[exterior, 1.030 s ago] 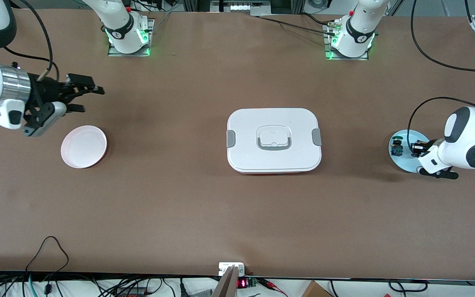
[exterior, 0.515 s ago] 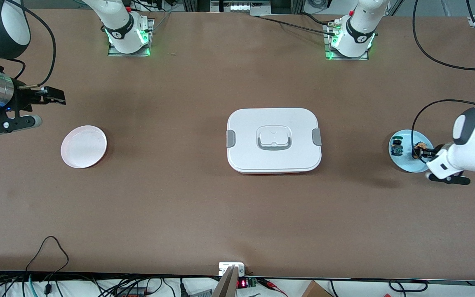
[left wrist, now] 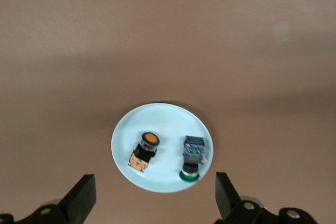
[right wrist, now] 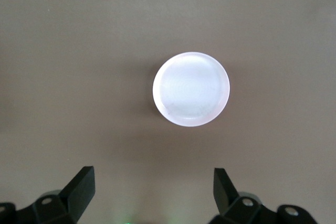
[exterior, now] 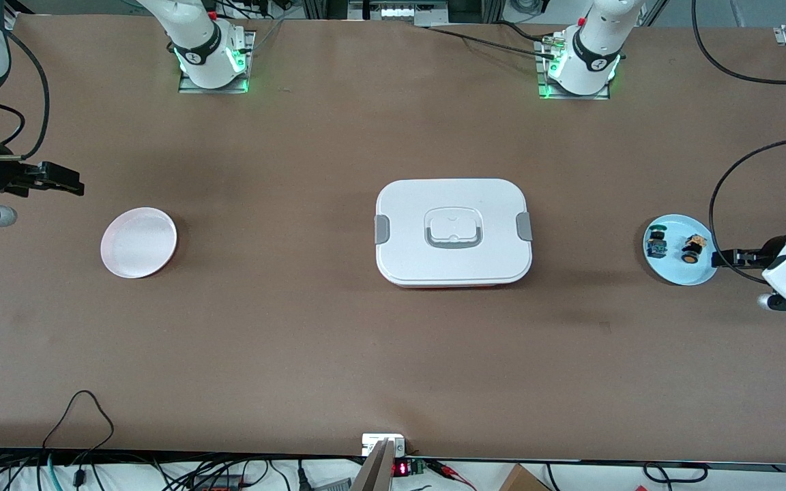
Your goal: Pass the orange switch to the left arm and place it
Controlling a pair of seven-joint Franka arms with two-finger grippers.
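1. Orange switch [exterior: 691, 249] lies on its side on the light blue plate [exterior: 676, 271], at middle height of the frame, at the left arm's end of the counter [exterior: 297, 327]. A small blue-and-green component [exterior: 656, 244] lies just beside it on the same plate, not touching it.
2. The left gripper [exterior: 720, 258] hangs just beside the plate's rim. In the left wrist view its fingers stand wide apart and hold nothing.
3. The right gripper [exterior: 69, 181] is over the bare counter at the right arm's end, near the pink plate [exterior: 138, 242] and higher in the frame than it. Its fingers are also wide, with nothing between them. The pink plate carries nothing.
4. The box [exterior: 453, 232] stands closed in the middle of the frame, between the two plates and well apart from both.
5. My judgement of the step: no gripper has the switch, so this is either the start of a transfer or its end. These views alone do not decide which.
6. If the switch must go to the pink plate, the left gripper needs to come over it, take it without touching the other component, lift it, and hand it to the right gripper along a path that goes around the box or high over it.
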